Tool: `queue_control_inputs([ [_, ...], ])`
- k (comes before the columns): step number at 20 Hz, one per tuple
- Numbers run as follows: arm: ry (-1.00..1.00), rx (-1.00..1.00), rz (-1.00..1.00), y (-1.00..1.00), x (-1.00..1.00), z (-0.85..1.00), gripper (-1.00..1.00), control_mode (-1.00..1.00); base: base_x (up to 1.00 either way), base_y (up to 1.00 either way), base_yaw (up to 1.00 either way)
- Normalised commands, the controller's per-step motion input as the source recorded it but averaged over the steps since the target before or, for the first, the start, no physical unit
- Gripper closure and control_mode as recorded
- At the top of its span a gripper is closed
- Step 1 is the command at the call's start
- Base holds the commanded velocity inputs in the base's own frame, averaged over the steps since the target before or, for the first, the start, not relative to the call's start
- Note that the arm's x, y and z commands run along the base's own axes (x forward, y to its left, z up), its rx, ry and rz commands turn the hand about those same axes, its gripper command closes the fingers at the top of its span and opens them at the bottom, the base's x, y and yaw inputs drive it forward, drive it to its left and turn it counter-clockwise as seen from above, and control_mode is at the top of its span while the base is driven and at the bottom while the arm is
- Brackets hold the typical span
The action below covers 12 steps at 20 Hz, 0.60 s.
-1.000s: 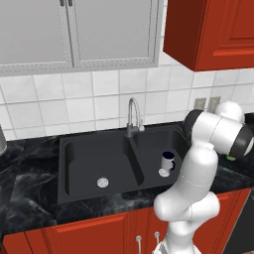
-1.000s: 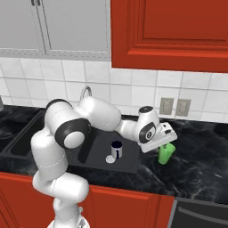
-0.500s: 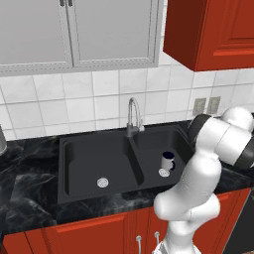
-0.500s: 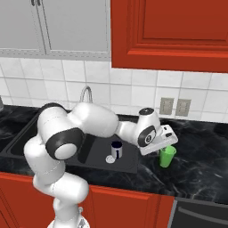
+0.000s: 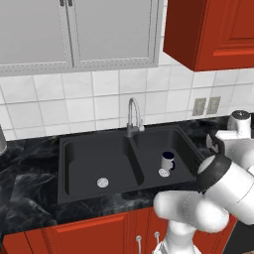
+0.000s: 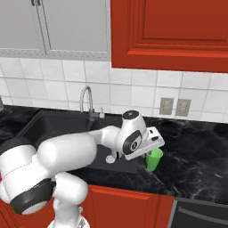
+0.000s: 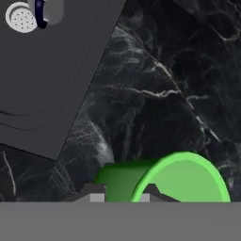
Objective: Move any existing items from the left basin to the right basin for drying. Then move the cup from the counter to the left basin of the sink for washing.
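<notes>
- Under my hand, the counter point(image 7: 155, 84) looks like polished black marble, glossy with pale grey veins.
- The cup point(image 7: 164, 181) right at my fingertips reads as smooth bright green plastic, slightly shiny.
- Off to the side, the sink point(image 5: 84, 163) is matt black, no glare.
- Its faucet point(image 5: 133, 115) is bright chrome.
- The mug point(image 5: 167, 160) looks like glazed white ceramic.
- I see glossy red cabinets point(image 6: 129, 202) below.

Even, flat rendered light fills both base views, bright and shadowless (no visible lamp). The glossy black marble bench point(image 6: 196, 151) shows pale veining without glare. The hand view looks soft and blocky, edges undistorted.
</notes>
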Motion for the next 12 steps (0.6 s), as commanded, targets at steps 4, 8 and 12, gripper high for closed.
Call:
queue_control_inputs([
  [4, 0.00, 0.00, 0.18, 0.97, -0.26, 0.49, 1.00, -1.00, 0.00, 0.00, 0.00],
  [8, 0.00, 0.01, 0.23, 1.00, -0.11, 0.49, 1.00, -1.00, 0.00, 0.00, 0.00],
  [12, 0.00, 0.00, 0.27, 1.00, -0.01, 0.44, 1.00, -1.00, 0.00, 0.00, 0.00],
])
